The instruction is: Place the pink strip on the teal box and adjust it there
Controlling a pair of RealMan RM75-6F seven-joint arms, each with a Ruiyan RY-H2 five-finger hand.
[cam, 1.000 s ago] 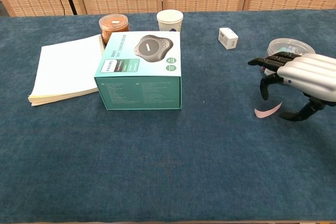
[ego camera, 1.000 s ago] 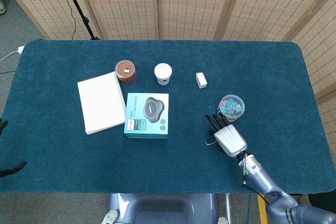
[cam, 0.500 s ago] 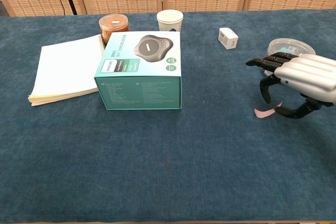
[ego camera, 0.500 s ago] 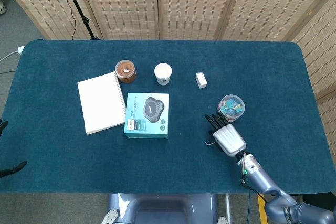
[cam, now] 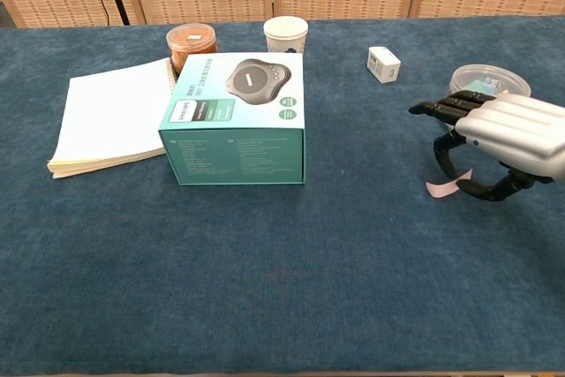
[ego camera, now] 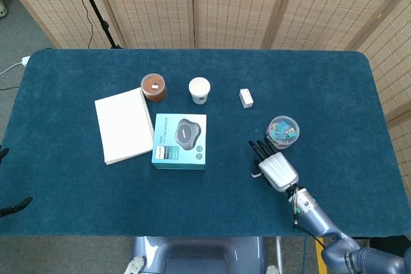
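The right robot hand (cam: 494, 143) pinched the pink strip (cam: 441, 185) just above the counter (cam: 353, 262). The teal box (cam: 237, 121) sat well apart to its left. The left robot hand was partly in view at the left edge.

A rectangular table (ego camera: 77, 197) covered in dark teal-blue carpet-like cloth fills both views. On it, left of centre, lies a white spiral-bound notebook (ego camera: 123, 125), closed. Just beside its right edge stands a teal cardboard box (ego camera: 180, 141) printed with a grey device. Behind them sit a clear round jar of brown contents (ego camera: 153, 87) and a white paper cup (ego camera: 200, 90), near each other. Further right is a small white rectangular box (ego camera: 246, 98). Toward the right side stands a clear lidded tub of colourful small pieces (ego camera: 283, 131).
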